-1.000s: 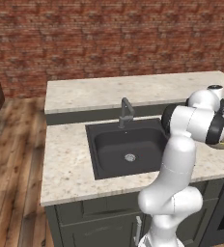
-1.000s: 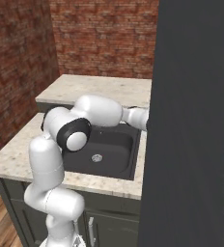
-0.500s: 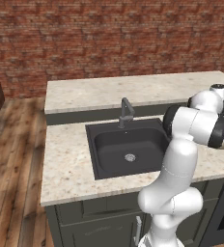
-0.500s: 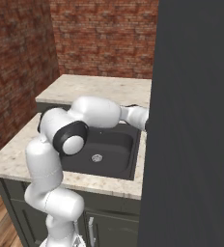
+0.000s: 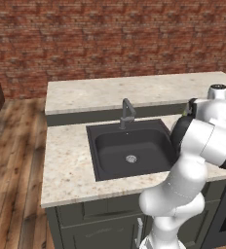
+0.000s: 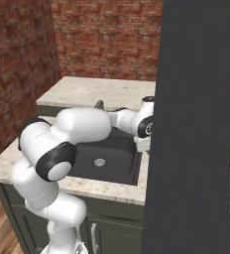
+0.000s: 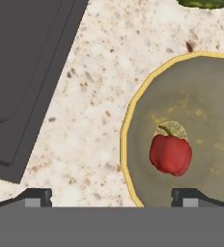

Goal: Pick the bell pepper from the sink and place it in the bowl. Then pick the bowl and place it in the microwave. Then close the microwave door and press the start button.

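We see the pepper (image 7: 170, 154) lying in the bowl (image 7: 133, 144), gripper (image 7: 111, 197) spread wide above, sink (image 7: 22, 72) beside, bowl's right side cut off.

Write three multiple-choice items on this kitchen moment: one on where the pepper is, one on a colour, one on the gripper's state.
1. Where does the pepper lie?
A. in the sink
B. in the bowl
C. on the counter

2. What colour is the bowl's rim?
A. yellow
B. white
C. blue

3. How does the gripper stand?
A. shut on the pepper
B. shut on the bowl's rim
C. open, holding nothing

Answers:
1 B, the hand view shows the pepper resting inside the bowl, beside the sink.
2 A, a yellow edge rings the olive inside.
3 C, the fingertips stand wide apart, with the pepper lying free below them.
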Robot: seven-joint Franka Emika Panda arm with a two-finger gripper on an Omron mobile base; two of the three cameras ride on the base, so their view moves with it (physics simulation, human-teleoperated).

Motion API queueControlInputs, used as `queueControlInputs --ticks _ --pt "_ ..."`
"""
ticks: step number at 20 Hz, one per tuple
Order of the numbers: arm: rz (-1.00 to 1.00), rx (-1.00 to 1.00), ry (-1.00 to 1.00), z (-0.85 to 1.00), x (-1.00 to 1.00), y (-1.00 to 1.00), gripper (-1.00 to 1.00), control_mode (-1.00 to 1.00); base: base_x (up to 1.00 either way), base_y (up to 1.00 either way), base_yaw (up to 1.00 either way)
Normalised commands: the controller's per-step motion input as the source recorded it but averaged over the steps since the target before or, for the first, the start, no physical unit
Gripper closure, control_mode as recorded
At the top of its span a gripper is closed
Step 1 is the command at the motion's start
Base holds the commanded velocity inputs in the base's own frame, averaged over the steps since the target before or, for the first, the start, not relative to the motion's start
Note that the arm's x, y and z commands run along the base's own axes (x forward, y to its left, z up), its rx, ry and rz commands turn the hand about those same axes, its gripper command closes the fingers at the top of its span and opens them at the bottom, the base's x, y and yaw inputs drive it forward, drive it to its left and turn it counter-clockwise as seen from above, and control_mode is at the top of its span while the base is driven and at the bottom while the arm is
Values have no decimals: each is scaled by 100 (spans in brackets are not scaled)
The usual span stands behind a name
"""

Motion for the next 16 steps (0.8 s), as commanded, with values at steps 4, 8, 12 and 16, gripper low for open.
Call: queueControlInputs --ticks 4,8,12,16 --pt "-7 0 0 -10 -2 0 -100 -100 0 0 0" --pt "-5 0 0 -11 2 -8 -100 -100 0 0 0" --pt "-1 0 0 -15 10 -16 -100 -100 0 0 0" --pt "0 0 0 -18 26 -29 -100 -100 0 0 0"
